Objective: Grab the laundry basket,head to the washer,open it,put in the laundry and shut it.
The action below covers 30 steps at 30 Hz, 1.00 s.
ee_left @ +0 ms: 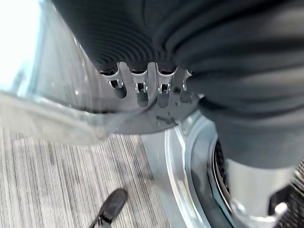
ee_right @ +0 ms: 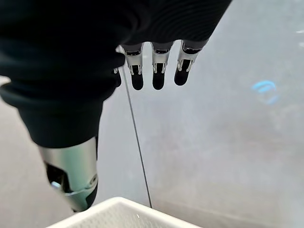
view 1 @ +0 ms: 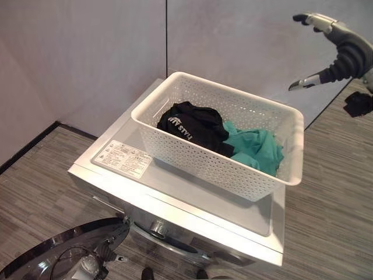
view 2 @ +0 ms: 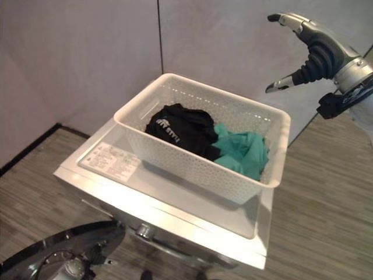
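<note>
A white perforated laundry basket stands on top of the silver washer. Inside it lie a black garment and a teal garment. The washer's round glass door hangs swung open at the lower left. My right hand is raised in the air beyond the basket's far right corner, fingers spread and holding nothing; in the right wrist view its fingers point at the wall above the basket rim. My left hand is low by the open door, fingers relaxed, beside the drum opening.
Grey wall panels rise close behind the washer. A white label sticks to the washer top at the left. Striped wood-look floor extends on both sides.
</note>
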Available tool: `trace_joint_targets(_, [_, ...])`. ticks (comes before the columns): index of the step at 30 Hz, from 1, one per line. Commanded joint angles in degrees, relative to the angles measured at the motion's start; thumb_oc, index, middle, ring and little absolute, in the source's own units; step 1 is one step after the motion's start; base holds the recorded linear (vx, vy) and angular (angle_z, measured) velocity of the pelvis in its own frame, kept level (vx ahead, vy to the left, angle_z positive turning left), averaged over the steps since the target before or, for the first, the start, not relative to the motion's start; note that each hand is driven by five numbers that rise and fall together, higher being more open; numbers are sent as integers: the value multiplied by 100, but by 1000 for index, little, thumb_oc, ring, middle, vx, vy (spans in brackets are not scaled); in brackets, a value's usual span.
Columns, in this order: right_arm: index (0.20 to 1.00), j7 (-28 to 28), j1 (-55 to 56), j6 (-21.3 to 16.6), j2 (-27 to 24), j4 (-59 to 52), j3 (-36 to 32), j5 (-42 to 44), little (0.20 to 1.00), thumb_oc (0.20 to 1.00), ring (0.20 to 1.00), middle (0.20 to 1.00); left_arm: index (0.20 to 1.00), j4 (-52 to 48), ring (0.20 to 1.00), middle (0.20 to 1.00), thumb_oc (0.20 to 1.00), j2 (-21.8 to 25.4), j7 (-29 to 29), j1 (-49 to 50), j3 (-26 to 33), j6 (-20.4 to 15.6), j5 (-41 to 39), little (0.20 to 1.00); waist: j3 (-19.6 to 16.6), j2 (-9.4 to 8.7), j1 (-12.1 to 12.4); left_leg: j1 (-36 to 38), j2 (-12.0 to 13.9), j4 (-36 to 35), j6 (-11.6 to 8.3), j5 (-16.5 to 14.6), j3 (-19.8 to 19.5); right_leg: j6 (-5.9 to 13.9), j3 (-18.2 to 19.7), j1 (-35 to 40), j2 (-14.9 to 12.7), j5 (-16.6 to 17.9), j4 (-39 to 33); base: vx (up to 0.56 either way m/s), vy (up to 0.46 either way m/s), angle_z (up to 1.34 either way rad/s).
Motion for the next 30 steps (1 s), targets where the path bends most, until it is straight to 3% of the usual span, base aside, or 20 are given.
trace_joint_targets(1, [1000,371,78,53,-221,14,269,150,1000,1000,1000,1000,1000,443,1000,1000,1000,72,-4,-87,-158,-138,-159,1000,-404,-66,253,390,583,110,-263,-454,200,680,-240,-712,-760,442,-1,23,35,-10])
trace_joint_targets(15, [1000,839,-477,161,-1,16,1556,14,1000,1000,1000,1000,1000,707,1000,1000,1000,-65,-34,-42,-197,-96,-267,1000,-274,-130,365,342,612,110,-278,-454,20,677,-423,-679,-785,313,143,20,12,6])
trace_joint_targets(17, [1000,999,-899,225,-153,216,2126,-129,1000,1000,1000,1000,1000,693,1000,1000,1000,-59,-70,-13,-179,-89,-339,1000,-202,-183,419,246,627,110,-296,-434,-76,683,-517,-708,-786,285,169,10,25,6])
trace_joint_targets(21, [1000,1129,-1112,262,-341,386,2493,-242,1000,1000,1000,1000,1000,650,1000,1000,1000,-32,-85,7,-171,-95,-405,1000,-134,-245,442,159,639,110,-309,-416,-155,678,-565,-731,-783,255,185,6,12,12])
trace_joint_targets(24, [1000,1562,-1487,392,-652,675,3284,-310,1000,1000,1000,1000,1000,557,1000,1000,1000,45,-140,6,-243,-96,-476,1000,-1,-392,548,-1,666,110,-332,-368,-301,666,-667,-773,-770,211,220,-13,-9,18])
trace_joint_targets(30, [1000,2368,-2377,556,-1264,507,4917,-476,1000,1000,1000,1000,1000,515,1000,1000,1000,59,-236,-3,-269,-97,-512,1000,212,-511,600,-192,714,110,-375,-301,-501,650,-791,-841,-762,176,264,-5,-15,20])
